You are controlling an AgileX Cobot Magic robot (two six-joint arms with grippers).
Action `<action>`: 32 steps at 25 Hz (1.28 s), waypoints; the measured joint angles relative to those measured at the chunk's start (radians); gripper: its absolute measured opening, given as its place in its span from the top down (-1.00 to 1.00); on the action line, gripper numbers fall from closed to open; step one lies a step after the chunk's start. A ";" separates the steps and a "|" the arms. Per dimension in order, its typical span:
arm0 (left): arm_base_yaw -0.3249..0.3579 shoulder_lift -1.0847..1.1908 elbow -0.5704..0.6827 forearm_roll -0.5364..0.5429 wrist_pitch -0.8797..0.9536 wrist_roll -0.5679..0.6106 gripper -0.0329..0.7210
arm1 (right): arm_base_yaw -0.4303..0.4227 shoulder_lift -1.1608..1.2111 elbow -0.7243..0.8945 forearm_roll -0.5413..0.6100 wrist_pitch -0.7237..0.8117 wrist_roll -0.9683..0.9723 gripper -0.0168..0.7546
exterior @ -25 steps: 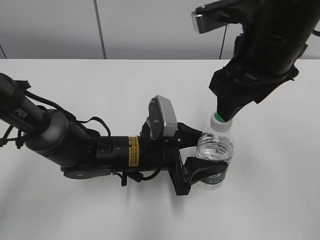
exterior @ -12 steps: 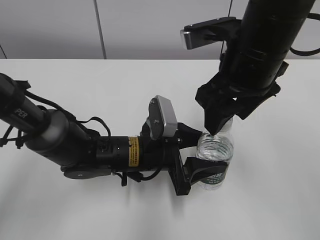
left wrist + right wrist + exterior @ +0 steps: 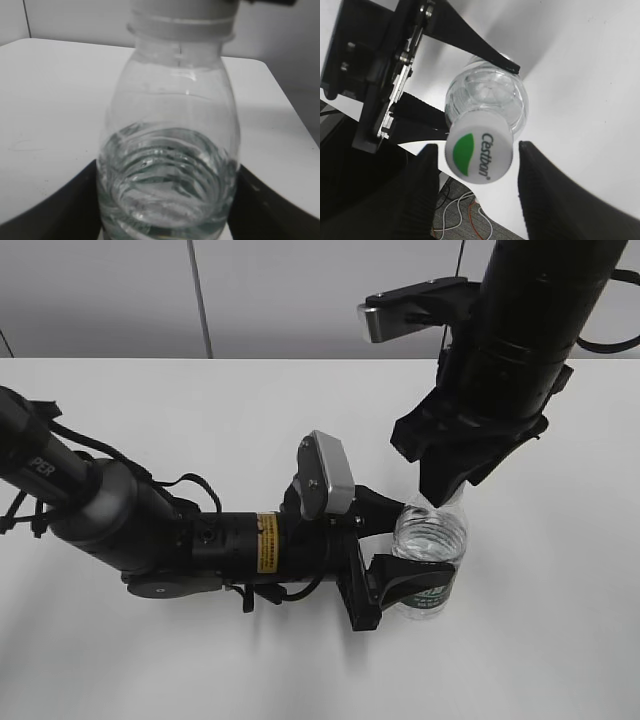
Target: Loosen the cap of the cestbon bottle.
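Observation:
The cestbon bottle (image 3: 430,538), clear and ribbed with a dark green label, stands upright on the white table. My left gripper (image 3: 398,578) lies level on the table and is shut on the bottle's lower body. In the left wrist view the bottle (image 3: 170,145) fills the frame between the dark jaws (image 3: 167,215). My right gripper (image 3: 441,492) hangs over the bottle's top and hides the cap in the exterior view. In the right wrist view the white cap (image 3: 479,154), with its green patch, sits between the open fingers (image 3: 479,146), a narrow gap on each side.
The white table (image 3: 200,410) reaches back to a grey wall. The left arm lies across the table's front left. In the right wrist view the table edge is close behind the bottle, and cables (image 3: 465,220) lie on the floor beyond it.
My right gripper has come down and a little to the left. The cap showed under it one second ago and is now covered by the fingers. The left arm and bottle have not moved.

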 joint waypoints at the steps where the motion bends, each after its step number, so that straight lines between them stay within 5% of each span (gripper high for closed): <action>1: 0.000 0.000 0.000 0.000 0.000 0.000 -0.49 | 0.000 0.000 0.000 0.000 -0.001 -0.005 0.03; 10: 0.000 0.000 0.000 0.000 0.000 -0.001 -0.49 | 0.000 0.001 0.000 0.000 -0.001 -0.224 0.15; 20: 0.000 0.000 0.000 0.000 -0.004 0.005 -0.49 | -0.001 0.001 0.000 0.024 -0.044 -1.126 0.15; 32: 0.000 -0.001 0.000 0.000 -0.009 0.005 -0.49 | -0.001 -0.006 0.007 0.064 -0.068 -1.170 0.15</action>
